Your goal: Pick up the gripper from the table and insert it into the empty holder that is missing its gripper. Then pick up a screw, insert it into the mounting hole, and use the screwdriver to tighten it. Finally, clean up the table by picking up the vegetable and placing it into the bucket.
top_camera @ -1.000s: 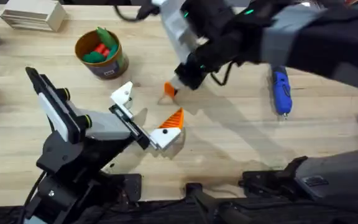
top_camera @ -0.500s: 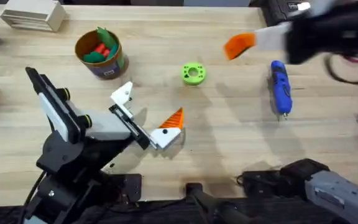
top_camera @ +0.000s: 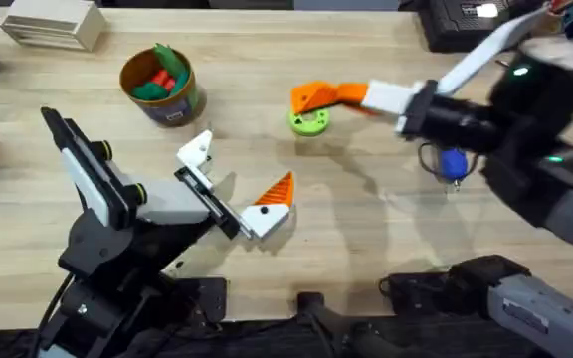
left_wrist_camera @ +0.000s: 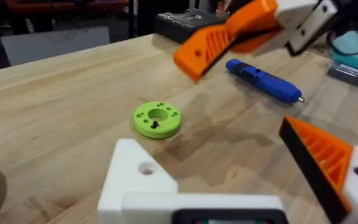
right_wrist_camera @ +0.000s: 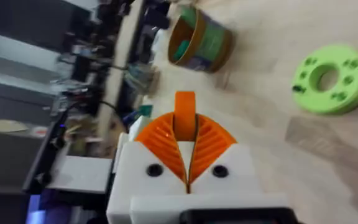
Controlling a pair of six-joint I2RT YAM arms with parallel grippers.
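The yellow bucket [top_camera: 162,88] is sitting at about ten o'clock on the wooden surface [top_camera: 366,239]; it is carrying a label on its side, but no writing on it is readable. Green and red pieces are showing inside it. The bright green ring [top_camera: 308,120] is lying near the middle of the surface, and the blue screwdriver [top_camera: 451,159] is lying at about three o'clock from the ring, partly hidden by the right arm.

The right pincer [top_camera: 311,97] is hanging just at twelve o'clock of the ring, its orange pads pressed together around a small orange gripper piece [right_wrist_camera: 184,114] that is poking out past their tips in the right wrist view.

The left pincer [top_camera: 235,184] is resting low at about seven o'clock from the ring, its fingers spread wide. One finger is a bare white holder [top_camera: 197,150] with a visible mounting hole, and the other is wearing an orange ribbed pad [top_camera: 277,189]. The held gripper piece is well apart from the holder, at about two o'clock from it.
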